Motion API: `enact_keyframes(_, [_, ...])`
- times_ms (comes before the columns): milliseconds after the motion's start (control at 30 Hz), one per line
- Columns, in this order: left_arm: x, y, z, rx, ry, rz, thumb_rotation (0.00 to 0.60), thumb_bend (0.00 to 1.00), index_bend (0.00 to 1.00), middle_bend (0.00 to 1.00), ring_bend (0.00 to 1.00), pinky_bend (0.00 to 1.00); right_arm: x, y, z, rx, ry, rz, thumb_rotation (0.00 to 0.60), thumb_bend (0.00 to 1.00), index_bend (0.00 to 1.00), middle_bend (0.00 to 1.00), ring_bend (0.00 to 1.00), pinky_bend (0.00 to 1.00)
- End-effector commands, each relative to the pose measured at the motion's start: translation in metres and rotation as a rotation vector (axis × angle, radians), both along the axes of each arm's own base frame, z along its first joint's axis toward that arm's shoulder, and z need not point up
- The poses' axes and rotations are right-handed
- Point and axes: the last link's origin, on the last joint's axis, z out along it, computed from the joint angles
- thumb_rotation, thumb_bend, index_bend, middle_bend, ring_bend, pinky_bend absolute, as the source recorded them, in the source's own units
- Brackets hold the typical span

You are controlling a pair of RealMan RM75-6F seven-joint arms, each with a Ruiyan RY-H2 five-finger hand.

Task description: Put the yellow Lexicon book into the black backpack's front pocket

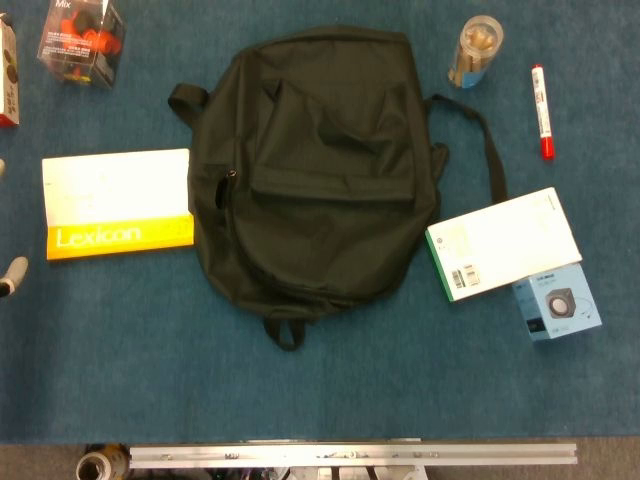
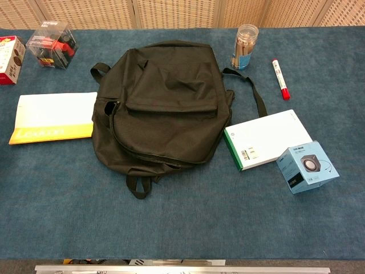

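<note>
Shows one yellow Lexicon book just left of one black backpack; left hand at frame's left edge, pose untellable.

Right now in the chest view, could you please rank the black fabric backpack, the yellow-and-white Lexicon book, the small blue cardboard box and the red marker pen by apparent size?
1. Black fabric backpack, clearly largest.
2. Yellow-and-white Lexicon book.
3. Small blue cardboard box.
4. Red marker pen, smallest.
</note>
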Motion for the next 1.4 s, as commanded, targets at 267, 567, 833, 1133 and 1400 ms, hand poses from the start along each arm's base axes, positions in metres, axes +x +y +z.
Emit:
enact_keyframes(267, [0.002, -0.002, -0.001, 0.004, -0.014, -0.001, 0.600, 0.19, 0.00, 0.00, 0.00, 0.00, 0.002, 0.000, 0.001, 0.003, 0.002, 0.009, 0.600, 0.15, 0.00, 0.04, 0.00, 0.00])
enact_keyframes(567, [0.004, -0.001, 0.001, -0.015, -0.024, -0.051, 0.600, 0.19, 0.00, 0.00, 0.00, 0.00, 0.005, -0.001, 0.006, -0.027, 0.002, 0.015, 0.600, 0.15, 0.00, 0.04, 0.00, 0.00])
enact_keyframes(833, [0.009, 0.005, -0.003, -0.080, 0.012, -0.099, 0.600, 0.19, 0.00, 0.00, 0.00, 0.00, 0.009, -0.004, 0.013, -0.064, -0.004, 0.019, 0.600, 0.15, 0.00, 0.04, 0.00, 0.00])
enact_keyframes(1133, [0.011, 0.019, -0.014, -0.199, 0.075, -0.122, 0.600, 0.19, 0.08, 0.00, 0.00, 0.00, 0.009, -0.004, 0.015, -0.066, -0.006, 0.014, 0.600, 0.15, 0.00, 0.04, 0.00, 0.00])
enact_keyframes(1400, [0.008, 0.035, -0.031, -0.274, 0.123, -0.092, 0.600, 0.19, 0.08, 0.00, 0.00, 0.00, 0.007, -0.003, 0.015, -0.062, -0.009, 0.010, 0.600, 0.15, 0.00, 0.04, 0.00, 0.00])
